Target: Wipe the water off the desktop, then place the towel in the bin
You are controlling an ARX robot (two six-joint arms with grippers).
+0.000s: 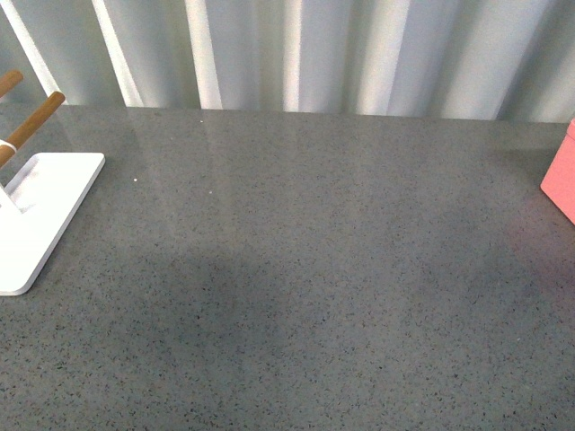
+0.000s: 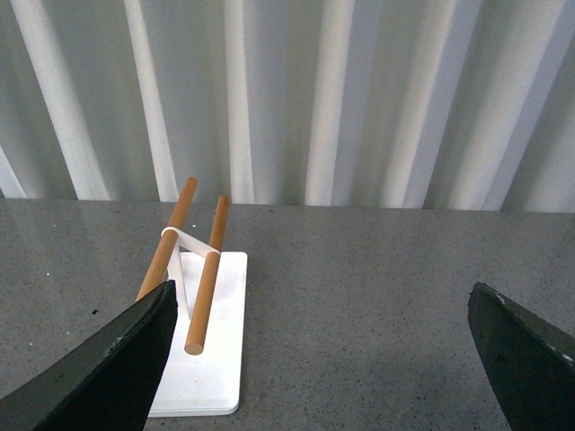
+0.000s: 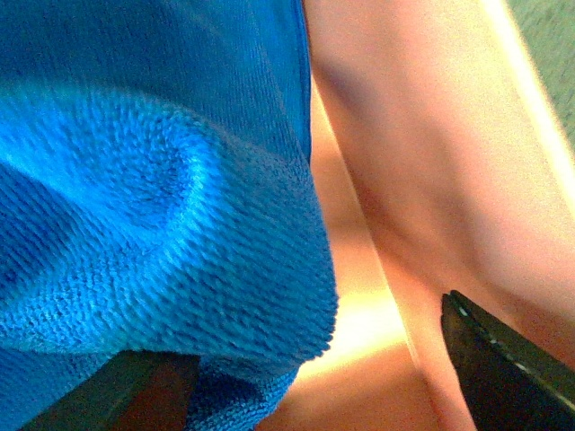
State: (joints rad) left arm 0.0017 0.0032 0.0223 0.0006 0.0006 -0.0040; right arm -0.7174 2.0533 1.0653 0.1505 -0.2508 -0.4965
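Note:
The grey speckled desktop [image 1: 305, 269] fills the front view; no water shows on it. Only a corner of the salmon-pink bin [image 1: 561, 184] shows at its right edge. In the right wrist view the blue towel [image 3: 153, 206] lies bunched inside the bin [image 3: 422, 153], against its pink wall. My right gripper [image 3: 314, 377] is open inside the bin, and the towel drapes over one finger. My left gripper [image 2: 323, 359] hangs open over bare desktop [image 2: 359, 296], nothing between its fingers. Neither arm shows in the front view.
A flat white stand [image 1: 40, 215] with wooden pegs [image 1: 31, 121] sits at the desktop's left edge; in the left wrist view the stand [image 2: 211, 359] lies just beside one finger. A white corrugated wall [image 1: 296, 54] runs behind the desktop.

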